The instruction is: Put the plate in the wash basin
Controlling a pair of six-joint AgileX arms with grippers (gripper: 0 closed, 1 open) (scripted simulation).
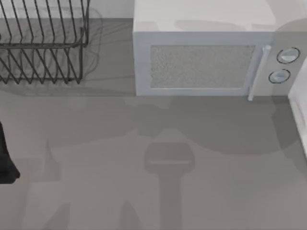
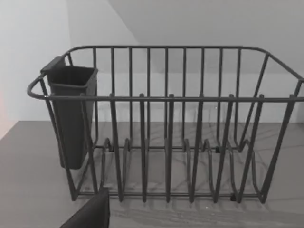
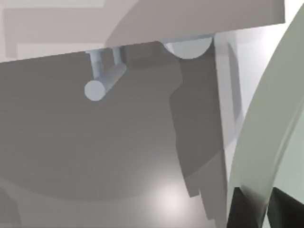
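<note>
Right tool (image 3: 254, 209) is clamped on the plate (image 3: 266, 128), its dark fingers (image 3: 240, 211) pinching the pale green rim, the plate standing on edge close to the camera. Beyond it sit the microwave (image 1: 201, 62) door handle (image 3: 104, 80) and the grey counter (image 1: 96, 143). The wash basin (image 1: 300, 120) shows as a white strip at the counter's right edge. Left arm (image 1: 5, 160) is parked at the left edge, facing the wire dish rack (image 2: 166, 133); whether its tool is clenched, I cannot tell
</note>
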